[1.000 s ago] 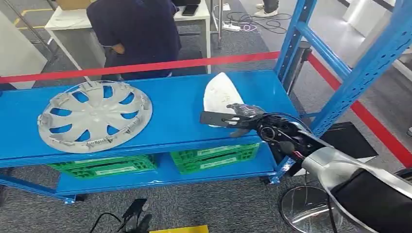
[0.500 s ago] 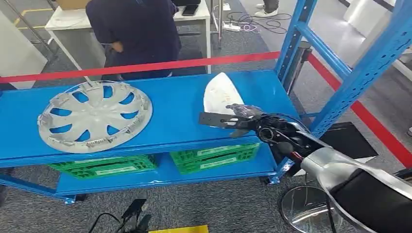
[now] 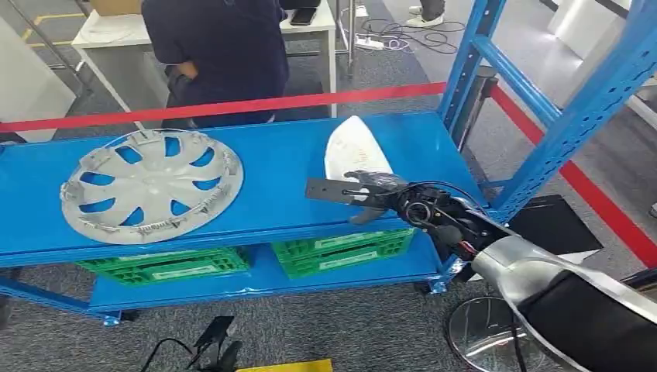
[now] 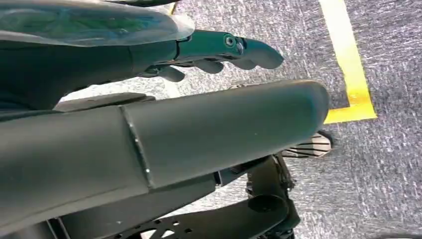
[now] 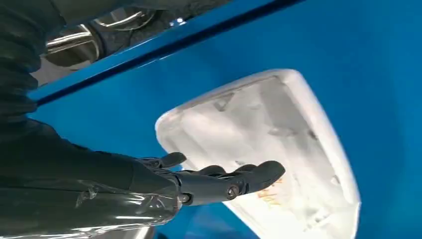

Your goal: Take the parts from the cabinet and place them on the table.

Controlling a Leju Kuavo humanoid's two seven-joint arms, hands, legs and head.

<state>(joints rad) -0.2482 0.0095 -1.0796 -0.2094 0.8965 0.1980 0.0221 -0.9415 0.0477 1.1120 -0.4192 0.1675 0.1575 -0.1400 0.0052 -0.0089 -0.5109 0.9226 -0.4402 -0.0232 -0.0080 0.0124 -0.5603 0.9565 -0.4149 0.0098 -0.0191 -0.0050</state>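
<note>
Blue steel forms the cabinet [image 3: 279, 167], and two parts are counted on its top shelf: one silver hubcap [image 3: 151, 184] at the left and one white cover [image 3: 352, 151] at the right, well apart from each other. Two green crates [image 3: 345, 249] are seen on the lower shelf, side by side; what is inside them cannot be told. One red tape [image 3: 232, 105] is stretched behind the cabinet, and one person [image 3: 221, 46] is seen beyond it beside a white surface [image 3: 116, 35].

One right robot hand [image 3: 364, 194] is reached over the near edge of the top shelf, at the near end of the white cover. Its fingers [image 5: 249, 177] are spread and stretched out flat, with nothing held. In the right wrist view the cover [image 5: 278, 144] is shown hollow side up with orange marks near its rim, and the fingers are seen lying over it; whether they touch it cannot be told.

One left robot hand [image 4: 219, 52] is shown in the left wrist view above grey carpet [image 4: 388, 164] and a yellow floor line [image 4: 348, 64]; its fingers are loosely apart and nothing is held.
</note>
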